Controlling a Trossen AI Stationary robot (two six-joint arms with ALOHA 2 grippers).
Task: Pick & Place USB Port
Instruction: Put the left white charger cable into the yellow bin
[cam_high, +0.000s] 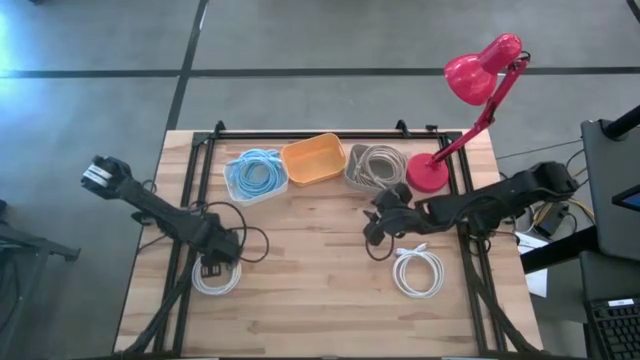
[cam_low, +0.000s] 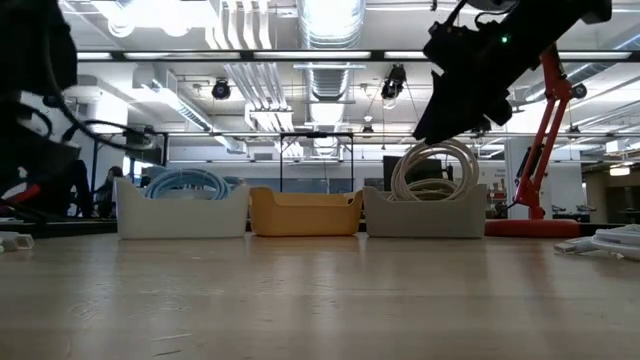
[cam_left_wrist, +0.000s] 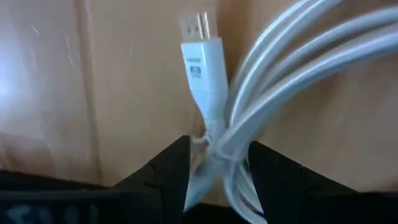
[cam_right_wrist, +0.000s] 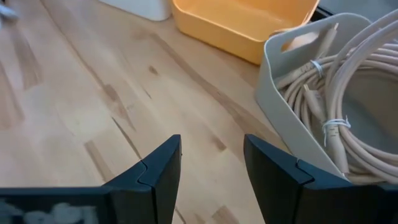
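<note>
Nearest, on the wooden desk (cam_high: 320, 280), lie two white coiled cables. The left tool (cam_high: 212, 268) is down on the left coil (cam_high: 216, 274); in the left wrist view its fingers (cam_left_wrist: 168, 171) straddle the bundled strands just behind the white plug (cam_left_wrist: 204, 68), one finger on each side, so the tool appears to hold the coil by its tied part, the jaws standing fairly wide around it. The plug has a flat metal tip and a rigid moulded body. The second coil (cam_high: 418, 272) lies untouched on the right side of the desk.

Handling, as judged: the cable is light and limp, and its loops will sag and swing when lifted; the jacket looks smooth, so a loose pinch may slip. The tied bundle near the plug is the firmest place to grip.

Farther in, the right tool (cam_high: 376, 222) hangs above the desk, empty, its fingers (cam_right_wrist: 158, 168) apart, just short of the grey bin (cam_right_wrist: 292, 134).

Farthest, three bins stand in a row at the back edge: a white bin (cam_high: 256, 176) with a coiled blue cable, an orange bin (cam_high: 314, 160), empty, and the grey bin with coiled beige cables (cam_right_wrist: 348, 93). A red lamp (cam_high: 470, 100) stands just beside the grey bin.
</note>
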